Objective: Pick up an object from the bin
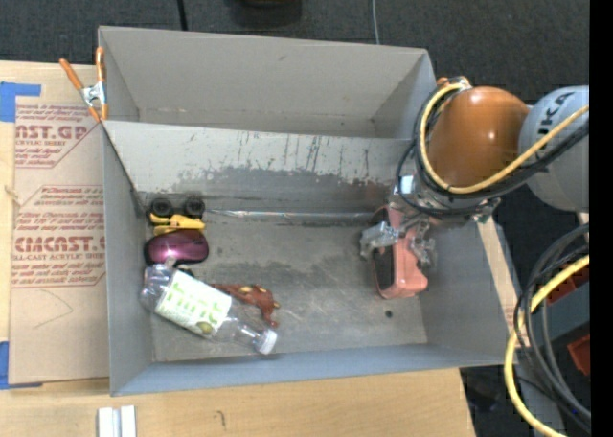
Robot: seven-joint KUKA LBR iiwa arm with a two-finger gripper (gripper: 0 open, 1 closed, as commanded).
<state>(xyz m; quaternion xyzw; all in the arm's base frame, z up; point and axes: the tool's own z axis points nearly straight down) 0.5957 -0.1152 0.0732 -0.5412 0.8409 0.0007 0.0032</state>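
While the claw is hanging low at the right side of the grey bin, the task is looking to me only partly done. The arm is reaching in from the right, and the claw is sitting directly on top of a pink block with a dark side. This block is lying on the bin floor, near the right wall and well apart from the other things. Its upper end is hiding under the claw, and its lower end is sticking out toward the front wall.

I cannot tell whether the claw is open or closed, because its body is covering the place where it is meeting the block. So I am not saying that the block is held. It seems to be resting on the floor, not lifted.

What is remaining, as I am judging it, is to make the grip sure and to raise the block out of the bin.

At the far left a small heap is lying: a black and yellow toy, a purple rounded thing, a clear bottle with a green label and a small brown toy.
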